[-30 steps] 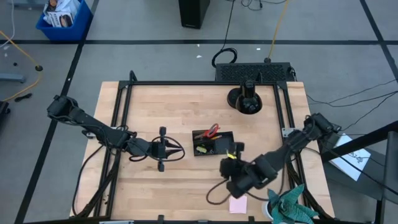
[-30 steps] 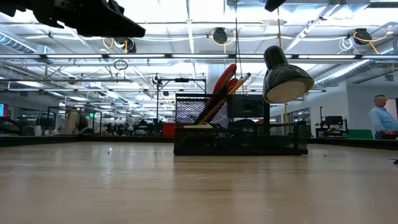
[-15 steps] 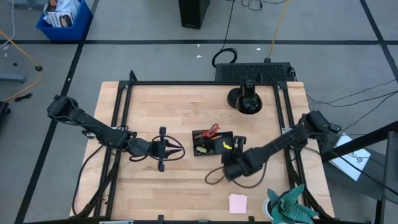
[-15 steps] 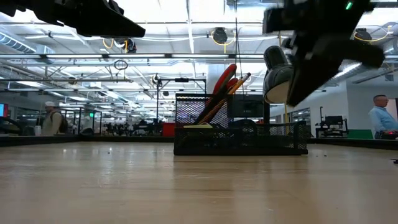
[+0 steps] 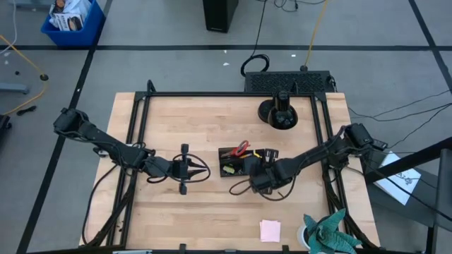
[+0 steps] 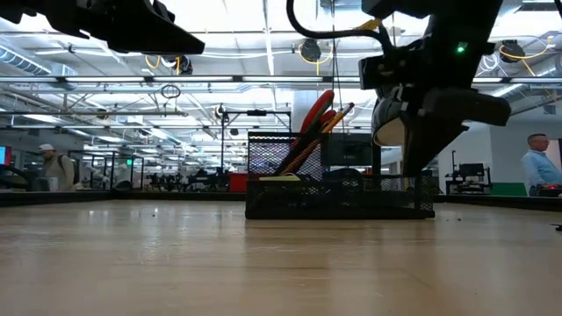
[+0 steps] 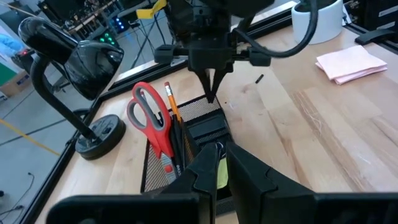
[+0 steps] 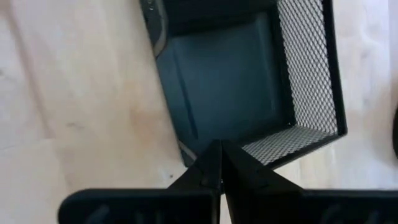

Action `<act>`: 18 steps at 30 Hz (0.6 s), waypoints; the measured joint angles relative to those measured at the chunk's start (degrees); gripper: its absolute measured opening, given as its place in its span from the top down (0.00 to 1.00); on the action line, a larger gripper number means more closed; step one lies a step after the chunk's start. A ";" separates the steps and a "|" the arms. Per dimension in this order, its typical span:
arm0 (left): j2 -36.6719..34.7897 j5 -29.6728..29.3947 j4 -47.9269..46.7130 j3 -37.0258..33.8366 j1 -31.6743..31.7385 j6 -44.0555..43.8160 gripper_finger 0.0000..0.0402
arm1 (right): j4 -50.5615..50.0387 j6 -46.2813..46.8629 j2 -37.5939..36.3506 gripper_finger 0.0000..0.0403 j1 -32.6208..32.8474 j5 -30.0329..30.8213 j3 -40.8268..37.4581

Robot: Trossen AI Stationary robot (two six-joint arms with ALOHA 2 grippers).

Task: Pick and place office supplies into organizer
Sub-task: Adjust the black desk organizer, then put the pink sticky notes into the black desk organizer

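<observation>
My right gripper (image 8: 219, 152) is clenched on nothing, hanging over the right end of the mesh organizer (image 5: 241, 161). Inside the organizer stand the red-handled scissors (image 7: 151, 122) and an orange pencil (image 7: 171, 102). Well to the organizer's left waits my left gripper (image 5: 185, 169), fingers nearly together and empty.

Two dark jointed arms trail looping black cables; one carries yellow tape.
</observation>
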 joint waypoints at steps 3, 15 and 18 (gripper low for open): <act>0.00 -0.01 -0.06 0.00 -0.01 -0.01 0.90 | 0.08 0.25 0.00 1.00 0.08 -1.20 0.01; 0.00 -0.02 -0.11 0.00 -0.01 -0.36 0.90 | 0.20 0.18 -0.77 1.00 0.26 0.09 0.01; 0.02 -0.02 -0.48 0.00 0.01 -0.36 0.90 | 0.06 -0.76 -2.81 1.00 0.27 0.23 0.34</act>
